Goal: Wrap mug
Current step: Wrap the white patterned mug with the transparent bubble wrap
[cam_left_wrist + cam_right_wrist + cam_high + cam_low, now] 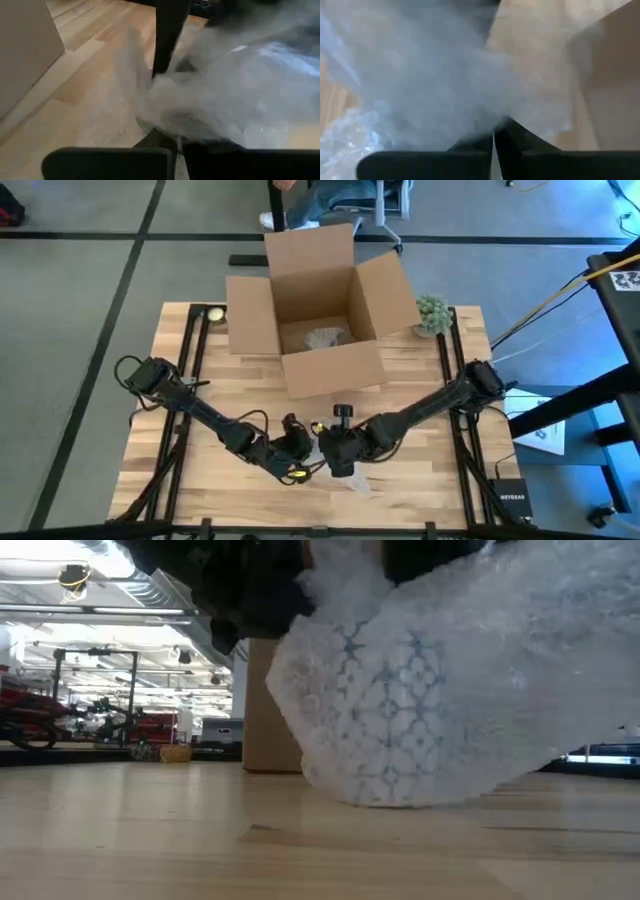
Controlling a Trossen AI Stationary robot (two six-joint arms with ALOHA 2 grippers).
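both arms are reaching in from the table's side edges and meeting low in the centre of the high view, near the front edge of the wooden table (pixel 420 470); the left gripper (pixel 296 448) is sitting just left of centre, the right gripper (pixel 338 452) just right of it, nearly touching; a crumpled sheet of bubble wrap (pixel 352 478) is spilling out below and to the right of the right gripper in the high view; in the low view the bubble wrap (pixel 430 690) is filling the centre and right of the frame as a bulging bundle, its lower edge resting on the table (pixel 150 840), dark gripper parts showing above it at the top; the mug's blue-patterned side is showing through the bubble wrap in the low view, and it is sitting inside the bundle; in the left wrist view the left gripper (pixel 176 142) is showing its two dark fingers drawn together at the bottom centre, pinching an edge of the bubble wrap (pixel 235 95); in the right wrist view the right gripper (pixel 493 131) is likewise showing its fingers closed together on the bubble wrap (pixel 420 80), which is filling most of the frame; an open cardboard box (pixel 320 305) is standing at the upper centre of the high view with a pale crumpled thing inside; a small green plant (pixel 433 313) is sitting just to the right of the box; a small yellowish ball (pixel 214 314) is lying near the table's upper left corner.
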